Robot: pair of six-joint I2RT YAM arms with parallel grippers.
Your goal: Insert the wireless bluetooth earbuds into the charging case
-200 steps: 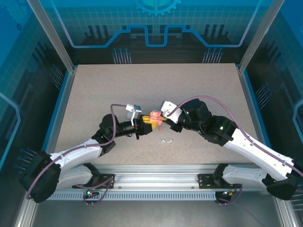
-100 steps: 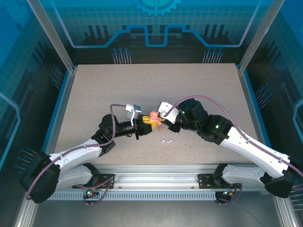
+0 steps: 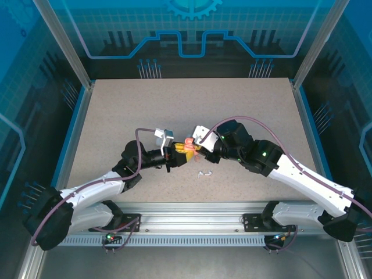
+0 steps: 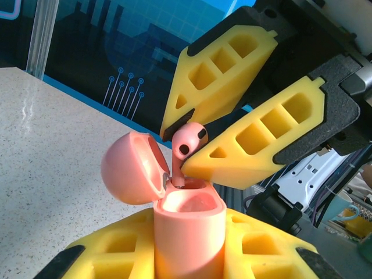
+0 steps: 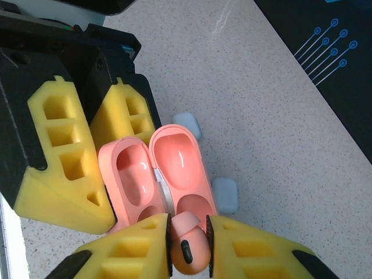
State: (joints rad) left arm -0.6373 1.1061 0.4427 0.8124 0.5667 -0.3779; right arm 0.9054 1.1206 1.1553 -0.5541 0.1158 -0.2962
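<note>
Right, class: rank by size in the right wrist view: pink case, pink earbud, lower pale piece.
1. pink case
2. pink earbud and lower pale piece: the earbud looks slightly bigger, but it is nearer the camera, so unranked.

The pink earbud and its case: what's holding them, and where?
The right end effector pinches the pink earbud by its round head; the left end effector grips the open case by its base.

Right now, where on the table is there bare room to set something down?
Free: the far half of the speckled beige tabletop, up to its back edge. Crowded: the near middle, where the left tool and right tool meet at the open salmon-pink plastic charging case, with small white earbuds beside it.
</note>
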